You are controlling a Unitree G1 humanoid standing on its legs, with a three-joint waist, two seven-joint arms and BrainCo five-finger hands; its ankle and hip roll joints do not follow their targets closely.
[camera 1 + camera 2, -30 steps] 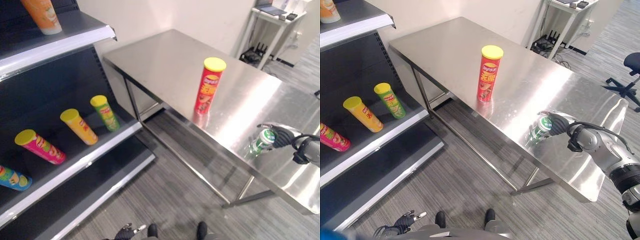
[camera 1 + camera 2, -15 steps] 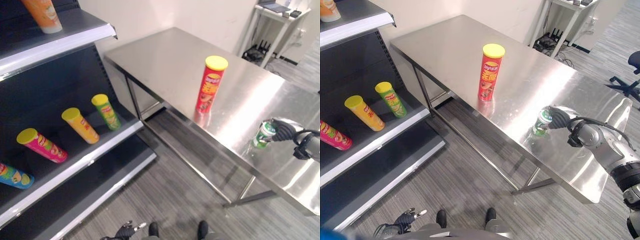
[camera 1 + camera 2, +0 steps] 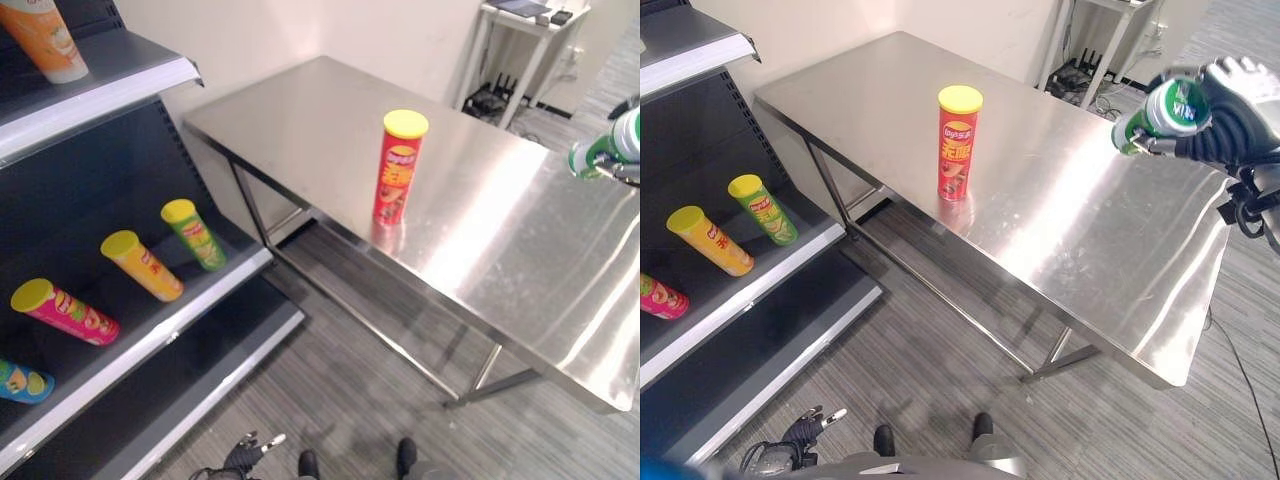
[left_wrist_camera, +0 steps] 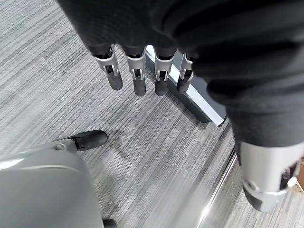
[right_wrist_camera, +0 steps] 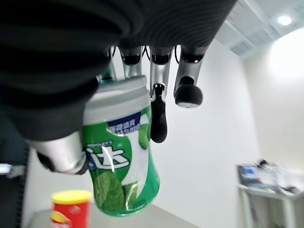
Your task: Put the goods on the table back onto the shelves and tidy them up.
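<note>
**Green bottle up in my hand**

My right hand point(image 3: 1230, 110) wraps around the green bottle point(image 3: 1162, 113) — high above the steel table point(image 3: 1070, 215). The red can point(image 3: 957, 143) stands on the table (yellow lid on top). My left hand point(image 4: 142, 71) hangs low, fingers straight — holding nothing.

- Your right hand point(image 3: 1230, 110) sits at the upper right of the right eye view, raised high, with its fingers point(image 5: 158, 118) and thumb curled round a green bottle point(image 3: 1160, 113) that lies tilted in the grip.
- Your left hand point(image 3: 800, 432) hangs low at the bottom left of that view, its fingers point(image 4: 135, 78) straight and relaxed, holding nothing.
</note>
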